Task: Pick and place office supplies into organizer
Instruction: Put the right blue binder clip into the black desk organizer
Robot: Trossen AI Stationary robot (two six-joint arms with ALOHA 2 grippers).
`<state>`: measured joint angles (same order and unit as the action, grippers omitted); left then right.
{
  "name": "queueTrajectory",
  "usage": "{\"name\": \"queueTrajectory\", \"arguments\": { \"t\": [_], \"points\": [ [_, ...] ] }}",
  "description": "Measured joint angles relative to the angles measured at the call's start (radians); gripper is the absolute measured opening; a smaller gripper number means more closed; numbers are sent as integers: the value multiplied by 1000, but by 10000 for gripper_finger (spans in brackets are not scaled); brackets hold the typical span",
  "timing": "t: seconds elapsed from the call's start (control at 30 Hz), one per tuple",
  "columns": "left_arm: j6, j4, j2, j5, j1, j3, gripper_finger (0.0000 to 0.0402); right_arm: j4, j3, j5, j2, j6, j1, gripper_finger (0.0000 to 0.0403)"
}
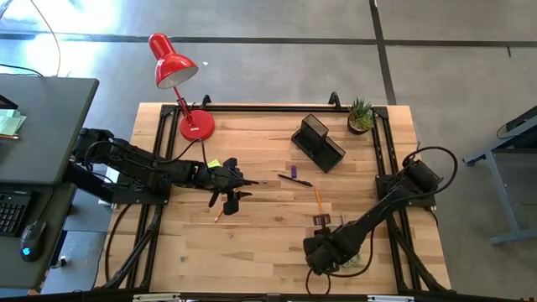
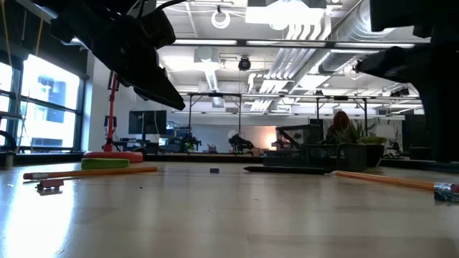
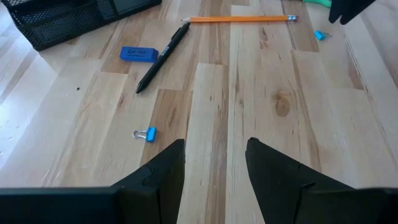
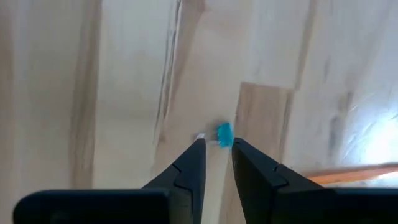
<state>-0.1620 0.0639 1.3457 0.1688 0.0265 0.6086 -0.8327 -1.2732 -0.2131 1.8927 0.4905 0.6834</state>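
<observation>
The black mesh organizer (image 1: pixel 319 141) stands at the far right of the table. In front of it lie a dark pen (image 1: pixel 295 179), an orange pencil (image 1: pixel 318 199) and a blue eraser (image 3: pixel 138 54). A yellow-green sticky-note block (image 1: pixel 214 164) and a second pencil (image 1: pixel 220 215) lie beside my left gripper (image 3: pixel 214 146), which hovers open at mid-left over bare wood. My right gripper (image 4: pixel 217 142) points down near the front, its fingers a narrow gap apart. A small blue binder clip (image 4: pixel 224 134) lies on the table just beyond its fingertips. Green scissors (image 1: pixel 351 260) show under the right arm.
A red desk lamp (image 1: pixel 172 63) stands at the far left and a small potted plant (image 1: pixel 361 116) at the far right corner. Another blue clip (image 3: pixel 145 134) lies just ahead of my left gripper. Black frame rails (image 1: pixel 382 151) run along the table's sides.
</observation>
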Motion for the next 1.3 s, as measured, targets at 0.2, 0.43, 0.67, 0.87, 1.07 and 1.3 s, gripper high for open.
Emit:
{"name": "queueTrajectory", "arguments": {
  "t": [0.2,0.43,0.67,0.87,1.07,1.3],
  "points": [
    [0,0,0,0,0,0,156,18,0,3,0,-63,0,72],
    [0,-2,0,0,0,0,156,36,0,5,0,-64,-11,73],
    [0,-3,0,0,0,0,156,0,0,-31,0,244,-40,134],
    [-1,-4,0,0,0,0,156,-27,0,70,-1,748,-95,185],
    [-10,-4,0,-4,0,0,156,-1,0,139,-1,907,-127,188],
    [-11,-6,0,-4,0,0,156,-32,0,170,-1,978,-135,159]
  ]
}}
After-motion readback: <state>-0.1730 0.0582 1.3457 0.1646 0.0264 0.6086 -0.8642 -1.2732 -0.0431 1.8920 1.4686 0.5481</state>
